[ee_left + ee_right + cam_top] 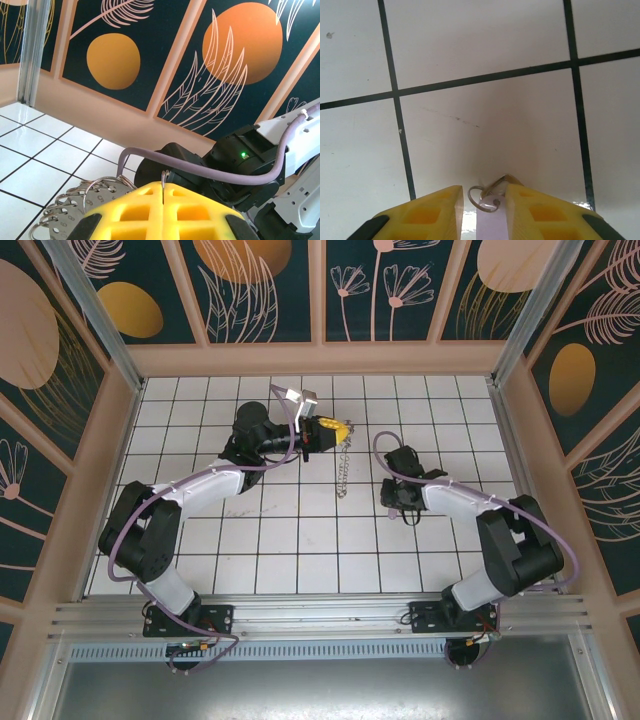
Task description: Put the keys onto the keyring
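The left gripper (343,430) pinches the keyring (343,470) tight and raised so its chain hangs free, likely to present it, while the right gripper (484,192), low over the tiled table (470,50), straddles the lilac key (491,225), grip uncertain.

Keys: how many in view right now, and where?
1. A small pale lilac flat key sits between the yellow fingers of the right end effector, seen from the right wrist. More may be hidden.
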`<state>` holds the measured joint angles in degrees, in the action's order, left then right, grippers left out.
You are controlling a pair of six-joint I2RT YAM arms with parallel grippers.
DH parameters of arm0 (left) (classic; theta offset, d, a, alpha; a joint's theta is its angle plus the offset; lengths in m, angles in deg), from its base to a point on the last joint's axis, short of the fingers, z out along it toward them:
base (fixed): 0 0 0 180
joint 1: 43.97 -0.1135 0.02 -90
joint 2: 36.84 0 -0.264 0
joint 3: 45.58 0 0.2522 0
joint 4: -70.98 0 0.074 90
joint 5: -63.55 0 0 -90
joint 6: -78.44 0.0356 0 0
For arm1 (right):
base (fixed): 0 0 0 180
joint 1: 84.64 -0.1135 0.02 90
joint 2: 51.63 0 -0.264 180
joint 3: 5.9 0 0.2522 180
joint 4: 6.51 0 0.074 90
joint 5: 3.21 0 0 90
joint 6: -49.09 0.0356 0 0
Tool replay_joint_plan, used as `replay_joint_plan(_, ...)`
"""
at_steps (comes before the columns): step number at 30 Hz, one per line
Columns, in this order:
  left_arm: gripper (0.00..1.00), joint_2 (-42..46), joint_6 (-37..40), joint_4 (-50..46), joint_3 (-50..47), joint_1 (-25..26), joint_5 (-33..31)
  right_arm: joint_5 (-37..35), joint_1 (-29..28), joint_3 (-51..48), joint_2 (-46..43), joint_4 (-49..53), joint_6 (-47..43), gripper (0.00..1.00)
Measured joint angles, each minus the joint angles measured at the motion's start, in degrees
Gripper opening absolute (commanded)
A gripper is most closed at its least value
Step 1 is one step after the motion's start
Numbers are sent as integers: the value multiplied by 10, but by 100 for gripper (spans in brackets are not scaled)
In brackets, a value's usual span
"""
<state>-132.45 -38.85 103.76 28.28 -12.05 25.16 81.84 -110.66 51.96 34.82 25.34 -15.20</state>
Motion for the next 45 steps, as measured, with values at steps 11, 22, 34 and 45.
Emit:
replay_joint_plan(11, 0, 0, -9, 11, 0, 0, 0, -8, -6, 12, 33, 4, -30, 21)
replay_joint_plan(22, 0, -5, -21, 29, 0, 0, 2, -26, -6, 12, 34, 5, -31, 17)
replay_joint_plan(34, 0, -8, -32, 38, 0, 0, 4, -27, -6, 12, 33, 12, -31, 11)
replay_joint_plan(45, 0, -9, -42, 47, 0, 0, 4, -27, -6, 12, 21, 19, -29, 9)
